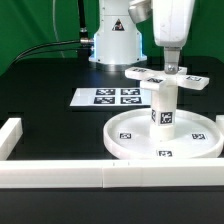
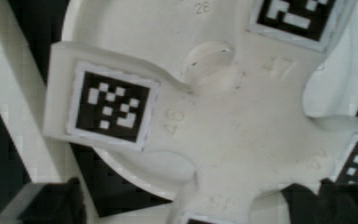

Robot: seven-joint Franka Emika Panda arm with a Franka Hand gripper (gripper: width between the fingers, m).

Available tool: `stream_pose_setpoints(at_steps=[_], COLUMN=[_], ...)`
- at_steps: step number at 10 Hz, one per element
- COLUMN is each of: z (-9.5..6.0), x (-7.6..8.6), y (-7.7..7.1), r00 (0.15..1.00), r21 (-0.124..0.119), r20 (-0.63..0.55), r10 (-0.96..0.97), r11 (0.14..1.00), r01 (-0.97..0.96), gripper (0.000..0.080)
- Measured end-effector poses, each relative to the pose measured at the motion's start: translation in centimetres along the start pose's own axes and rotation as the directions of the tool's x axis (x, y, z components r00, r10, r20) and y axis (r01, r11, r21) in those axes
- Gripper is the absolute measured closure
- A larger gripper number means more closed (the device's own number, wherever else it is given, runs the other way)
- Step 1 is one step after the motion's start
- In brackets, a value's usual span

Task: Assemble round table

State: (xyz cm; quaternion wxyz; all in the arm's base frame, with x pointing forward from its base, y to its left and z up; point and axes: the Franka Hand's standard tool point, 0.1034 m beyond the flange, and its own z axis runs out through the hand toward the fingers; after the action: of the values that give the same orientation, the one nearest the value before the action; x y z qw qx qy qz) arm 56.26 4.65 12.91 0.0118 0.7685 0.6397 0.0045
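The large rimmed white plastic disc (image 1: pixel 165 140) lies on the black table (image 1: pixel 50 80) with the thick short white cylinder (image 1: pixel 164 106) upright on its centre. The flat white cross-shaped piece (image 1: pixel 166 76) sits on top of the cylinder, and the robot's two-finger gripper (image 1: pixel 169 68) is down over its middle. The step in hand looks like seating or screwing the cross onto the cylinder (the last of the 3 parts). Next, the claw likely needs lifting clear of the cross. The claw is open, not clenched on the cross. Only the exterior view shows the whole stack and the marker board (image 1: pixel 110 97). Only the wrist view shows the cross's surface (image 2: pixel 202 100) close up, with its tags.
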Motion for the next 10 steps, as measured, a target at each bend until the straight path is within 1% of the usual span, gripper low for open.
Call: stream_pose_setpoints(at_steps=[1, 2, 3, 7, 10], z=[0.06, 0.09, 0.07, 0.08, 0.44], x=[-0.12, -0.16, -0.04, -0.6, -0.74], y=[0.18, 0.31, 0.45, 0.57, 0.44], r00=[0.992, 0.967, 0.943, 0.874, 0.88], r21=[-0.017, -0.029, -0.039, -0.027, -0.021], r20=[0.01, 0.027, 0.043, 0.064, 0.063], r10=[-0.126, -0.254, -0.329, -0.482, -0.472], r11=[0.992, 0.967, 0.943, 0.875, 0.881], r01=[0.126, 0.255, 0.331, 0.484, 0.474], gripper=[0.015, 0.015, 0.015, 0.015, 0.015])
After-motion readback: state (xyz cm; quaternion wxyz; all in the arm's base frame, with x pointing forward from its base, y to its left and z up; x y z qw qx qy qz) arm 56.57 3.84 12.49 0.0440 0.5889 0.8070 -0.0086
